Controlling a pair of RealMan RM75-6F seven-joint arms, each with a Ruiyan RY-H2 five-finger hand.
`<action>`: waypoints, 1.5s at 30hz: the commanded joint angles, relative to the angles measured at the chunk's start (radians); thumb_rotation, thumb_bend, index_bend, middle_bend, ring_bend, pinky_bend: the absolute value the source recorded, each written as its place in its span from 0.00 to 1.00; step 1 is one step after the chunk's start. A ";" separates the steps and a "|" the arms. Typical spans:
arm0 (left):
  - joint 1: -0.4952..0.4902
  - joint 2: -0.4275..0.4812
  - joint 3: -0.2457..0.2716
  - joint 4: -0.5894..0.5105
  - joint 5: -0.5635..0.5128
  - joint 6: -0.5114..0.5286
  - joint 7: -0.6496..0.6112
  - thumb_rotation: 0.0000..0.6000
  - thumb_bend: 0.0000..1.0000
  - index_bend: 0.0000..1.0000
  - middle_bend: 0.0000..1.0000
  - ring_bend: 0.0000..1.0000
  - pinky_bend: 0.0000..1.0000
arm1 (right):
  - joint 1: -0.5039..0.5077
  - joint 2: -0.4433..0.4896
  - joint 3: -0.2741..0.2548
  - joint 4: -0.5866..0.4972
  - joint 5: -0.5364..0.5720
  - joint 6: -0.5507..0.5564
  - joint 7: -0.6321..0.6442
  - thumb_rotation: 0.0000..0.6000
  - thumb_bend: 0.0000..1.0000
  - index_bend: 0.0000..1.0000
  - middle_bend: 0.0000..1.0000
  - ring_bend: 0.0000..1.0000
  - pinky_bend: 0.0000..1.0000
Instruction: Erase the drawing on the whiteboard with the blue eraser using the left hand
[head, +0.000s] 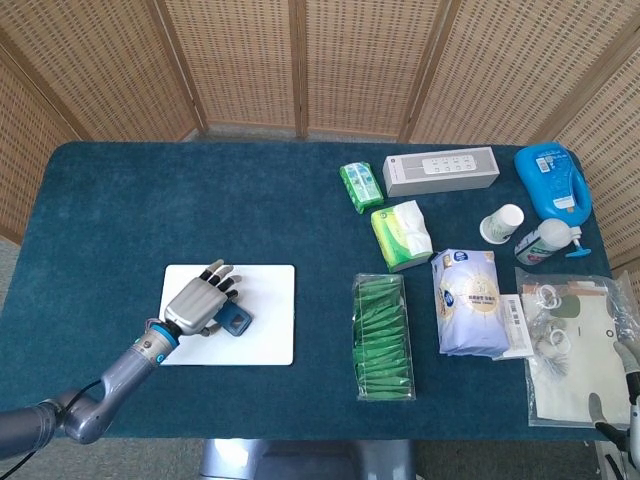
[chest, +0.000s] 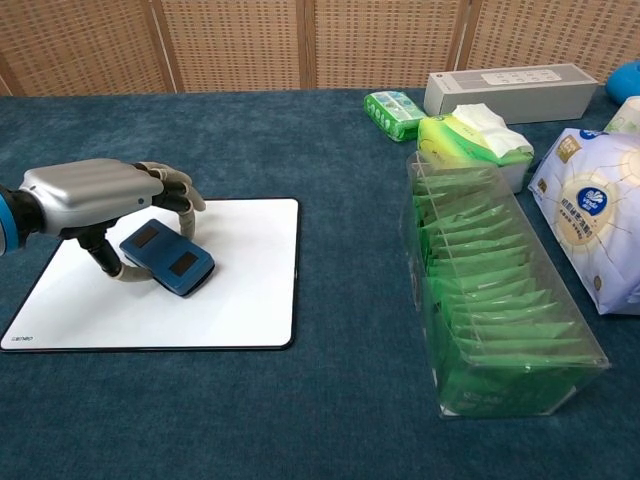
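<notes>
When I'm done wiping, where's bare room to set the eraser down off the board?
Bare cloth lies behind the whiteboard across the table's far left, and between the board and the clear box of green packets. The left hand holds the eraser on the board. The right side is crowded: tissue packs, grey box, white bag, bottles.

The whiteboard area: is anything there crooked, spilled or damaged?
Nothing stands out. The whiteboard lies flat and square on the table; the left hand holds the blue eraser down on it, and no marks or damage show.
</notes>
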 joint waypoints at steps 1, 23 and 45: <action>0.014 0.021 0.016 -0.030 0.019 0.017 -0.002 1.00 0.34 0.77 0.20 0.00 0.00 | 0.001 -0.002 -0.001 0.000 -0.001 -0.004 0.003 1.00 0.39 0.10 0.11 0.00 0.07; 0.030 0.020 0.017 -0.034 0.015 0.013 0.040 1.00 0.34 0.81 0.09 0.00 0.00 | 0.019 -0.019 0.005 0.014 0.002 -0.025 0.019 1.00 0.39 0.10 0.11 0.00 0.07; -0.019 -0.057 -0.039 0.022 -0.046 -0.020 0.105 1.00 0.36 0.83 0.05 0.00 0.00 | 0.007 -0.014 0.002 0.019 0.008 -0.012 0.033 1.00 0.39 0.10 0.11 0.00 0.07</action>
